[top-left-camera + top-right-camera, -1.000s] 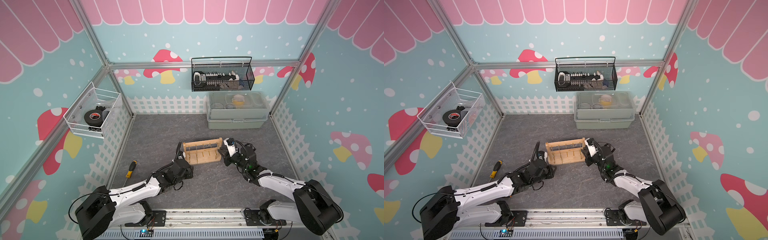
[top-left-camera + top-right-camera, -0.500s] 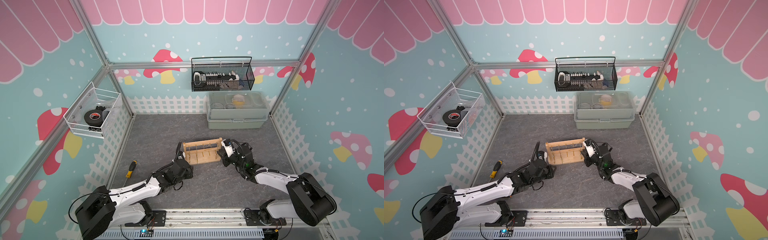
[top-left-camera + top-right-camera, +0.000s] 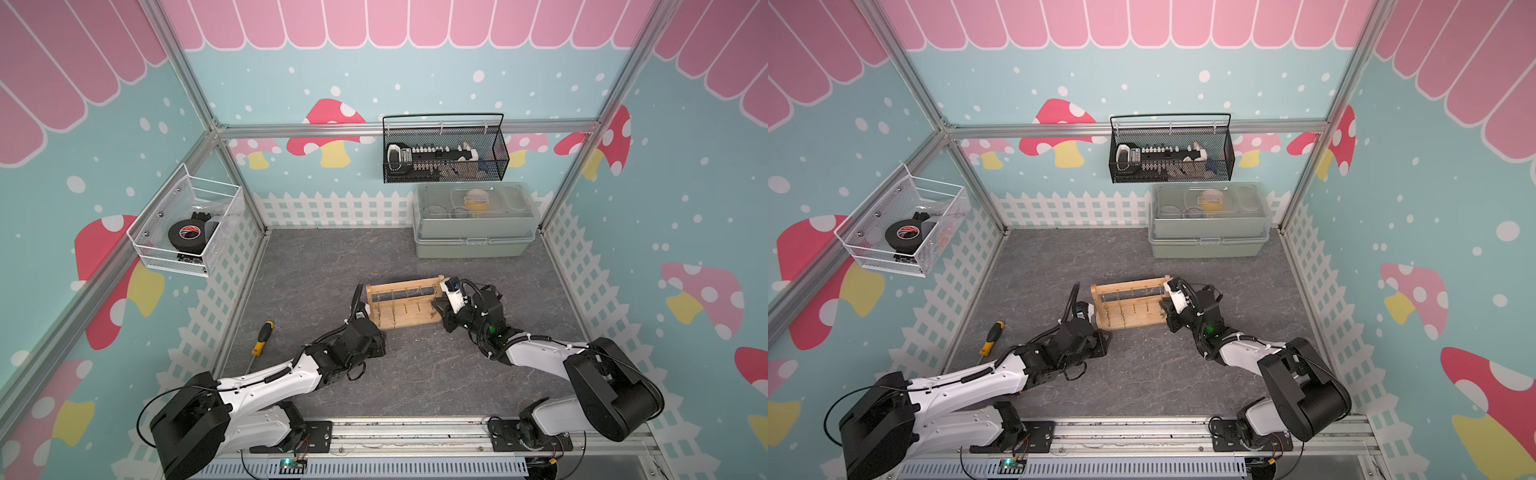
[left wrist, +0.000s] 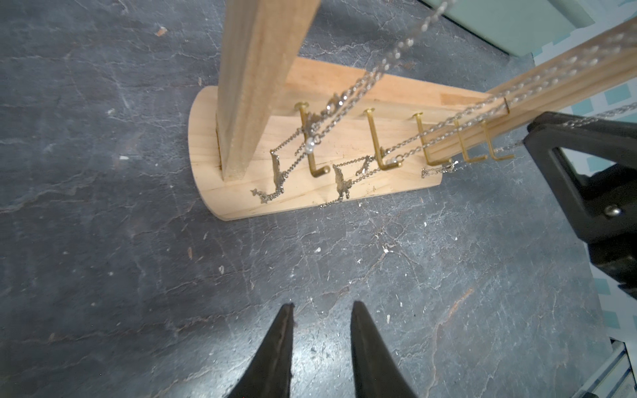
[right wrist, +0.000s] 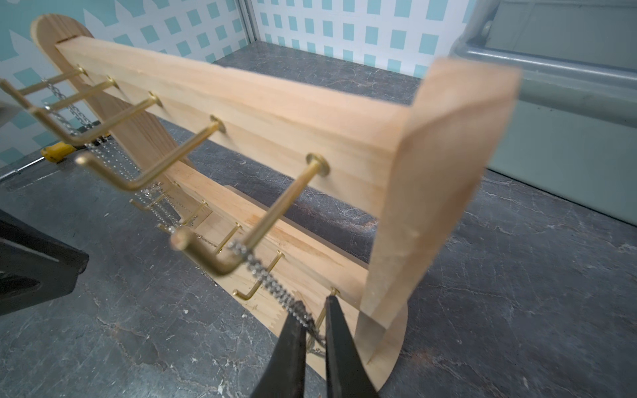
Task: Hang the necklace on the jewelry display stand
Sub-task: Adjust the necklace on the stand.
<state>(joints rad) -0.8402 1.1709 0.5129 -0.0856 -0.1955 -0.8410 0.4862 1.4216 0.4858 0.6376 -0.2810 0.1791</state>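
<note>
**Chain over the end hook, my right pincer on its tail**

The jewelry display stand (image 3: pixel 405 318) stands upright, with one of my arms at each end of it. In both top views that is all I can make out, because the chains are too fine to show there.

My right wrist view looks along the stand's crossbar (image 5: pixel 241 113). It shows my right pincer (image 5: pixel 313 301) low at the near end of the stand, its tips nearly together, with the necklace (image 5: pixel 265 275) running taut between them. I judge that it is gripping. Higher up, the chain lies over the end hook (image 5: pixel 275 206), behind its upturned tip.

My left wrist view shows things the other views miss. My left pincer (image 4: pixel 322 306) is in front of the stand's far end, its tips apart and holding nothing. Other chains (image 4: pixel 344 103) hang there, and their pendants (image 4: pixel 275 172) rest on the base.

I judge the hanging nearly done. The next move calls for a gentle release and a retreat away from the stand, without dragging the chain off the hook.
</note>
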